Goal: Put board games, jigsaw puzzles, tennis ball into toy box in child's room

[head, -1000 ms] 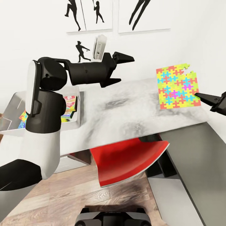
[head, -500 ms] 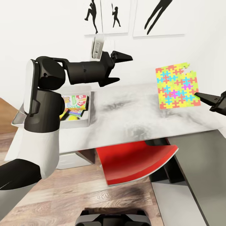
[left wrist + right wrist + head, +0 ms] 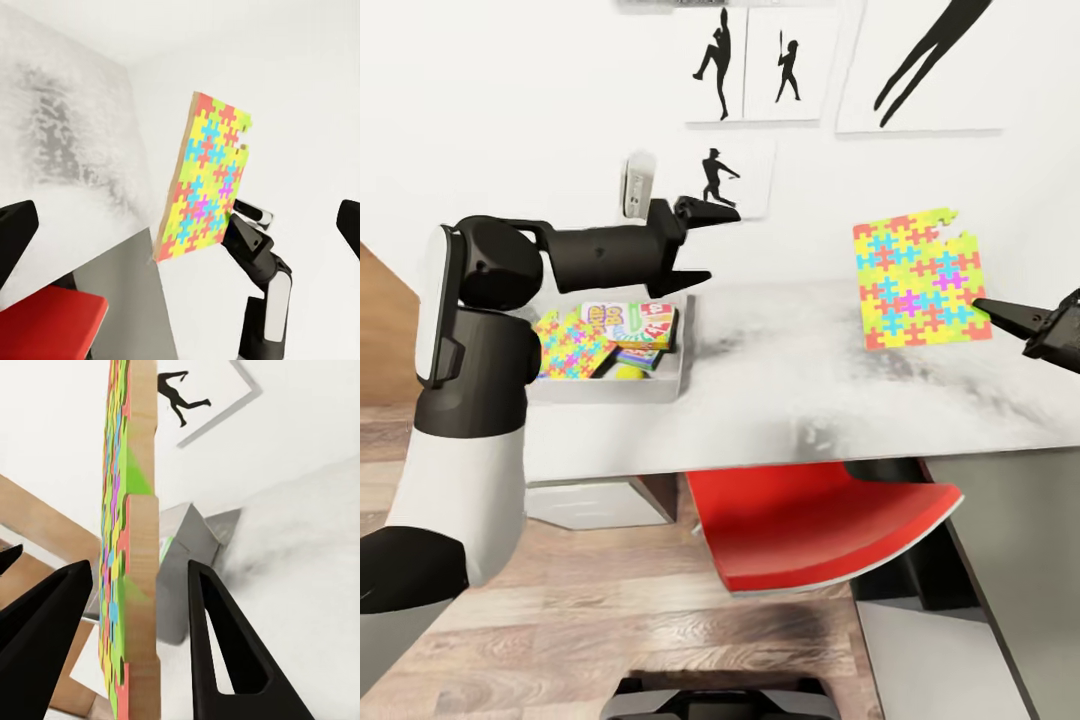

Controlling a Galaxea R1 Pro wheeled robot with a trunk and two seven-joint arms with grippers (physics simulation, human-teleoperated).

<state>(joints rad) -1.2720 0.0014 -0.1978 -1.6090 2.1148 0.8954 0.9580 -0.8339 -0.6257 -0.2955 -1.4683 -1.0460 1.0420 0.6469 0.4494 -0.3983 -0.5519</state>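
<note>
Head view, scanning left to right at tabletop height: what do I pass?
Toy box → left gripper → bare table → jigsaw puzzle held upright → right gripper

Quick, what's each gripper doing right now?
Left gripper: open, empty, raised above the table.
Right gripper: gripping the thin multicoloured jigsaw puzzle sheet, held upright in the air.

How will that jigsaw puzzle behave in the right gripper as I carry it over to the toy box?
The jigsaw puzzle stands upright and flat with no sag, so it is probably stiff. The right gripper pinches it only near a lower corner, so it may pivot or slip. In the right wrist view its edge looks like thin wood, so it is likely light.
</note>
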